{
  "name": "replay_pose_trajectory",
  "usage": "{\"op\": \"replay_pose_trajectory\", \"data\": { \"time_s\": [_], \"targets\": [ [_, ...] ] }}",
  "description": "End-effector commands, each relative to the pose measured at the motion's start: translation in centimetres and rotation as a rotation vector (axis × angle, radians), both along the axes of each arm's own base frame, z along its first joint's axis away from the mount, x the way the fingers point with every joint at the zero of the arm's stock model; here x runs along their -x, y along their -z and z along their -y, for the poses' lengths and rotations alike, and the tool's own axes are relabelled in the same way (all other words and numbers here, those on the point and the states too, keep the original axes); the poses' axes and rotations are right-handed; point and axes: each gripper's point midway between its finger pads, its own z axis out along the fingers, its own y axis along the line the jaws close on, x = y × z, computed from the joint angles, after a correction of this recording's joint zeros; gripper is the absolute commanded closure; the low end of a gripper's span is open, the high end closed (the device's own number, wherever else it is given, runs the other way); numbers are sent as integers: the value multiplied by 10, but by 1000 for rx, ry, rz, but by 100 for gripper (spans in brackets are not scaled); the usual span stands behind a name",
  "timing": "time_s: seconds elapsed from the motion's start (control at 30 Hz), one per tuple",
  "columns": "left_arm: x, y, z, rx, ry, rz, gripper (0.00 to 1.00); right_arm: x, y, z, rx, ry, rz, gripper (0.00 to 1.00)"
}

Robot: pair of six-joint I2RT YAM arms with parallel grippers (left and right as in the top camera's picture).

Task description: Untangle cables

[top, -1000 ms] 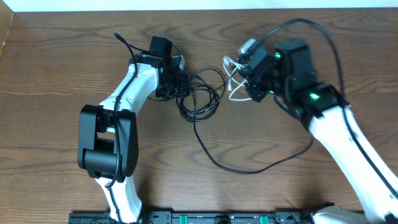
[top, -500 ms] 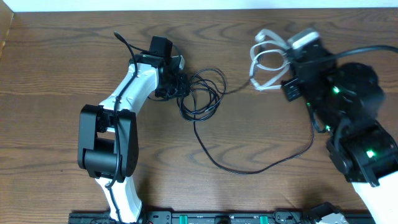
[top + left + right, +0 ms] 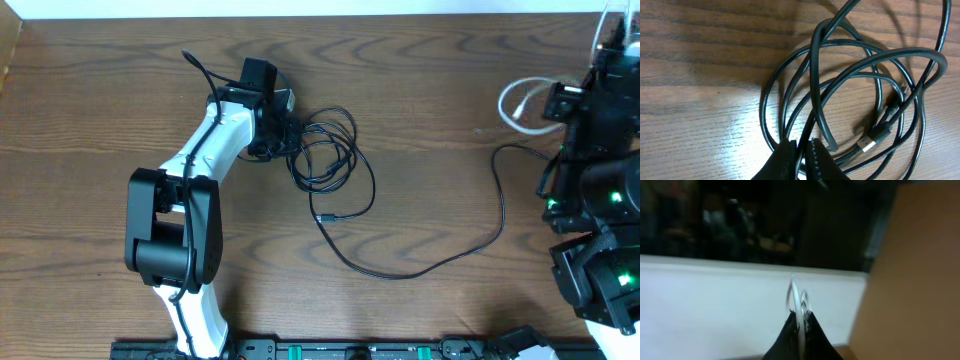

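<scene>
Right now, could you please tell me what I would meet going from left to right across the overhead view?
left arm → left hand → coil of black cables → long black cable tail → white cable → right arm
</scene>
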Motion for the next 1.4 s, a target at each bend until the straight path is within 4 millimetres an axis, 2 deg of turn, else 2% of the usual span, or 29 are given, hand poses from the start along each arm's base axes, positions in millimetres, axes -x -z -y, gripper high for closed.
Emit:
{"op": "replay_pose_trajectory", "data": {
  "time_s": [0.0,0.1,0.17,0.23,0.47,0.53,0.6,0.7,0.9,1.0,1.03,1.17,1.2,1.27,1.37],
  "targets": [
    [4,11,-4,-18,-10,-26,88,-2,12,24,17,118,-62,99],
    [4,11,-4,-18,-10,-26,88,-13,32,38,38,171,-140,99],
    [4,11,-4,-18,-10,-26,87,-25,53,53,53,225,-221,99],
    [4,11,-4,-18,-10,-26,87,-38,81,76,37,294,-309,99],
    [4,11,-4,-18,-10,-27,87,-60,141,155,9,478,-481,99],
    [4,11,-4,-18,-10,-27,86,-64,164,183,-26,527,-528,99],
    [4,11,-4,-18,-10,-27,86,-63,195,220,-85,603,-579,99],
    [4,11,-4,-18,-10,-27,86,-56,227,257,-158,690,-623,99],
    [5,11,-4,-18,-10,-30,87,-19,304,326,-390,891,-677,99],
    [5,11,-4,-18,-10,-30,86,-5,341,344,-540,913,-679,97],
    [5,11,-4,-18,-10,-30,87,0,364,351,-610,885,-719,98],
    [5,11,-4,-18,-10,-30,86,7,399,356,-743,812,-758,98],
    [5,11,-4,-18,-10,-30,86,5,405,355,-773,778,-762,93],
    [5,11,-4,-18,-10,-30,86,-2,414,350,-832,692,-762,73],
    [4,11,-4,-18,-10,-29,86,-11,416,343,-879,606,-751,59]
  ]
}}
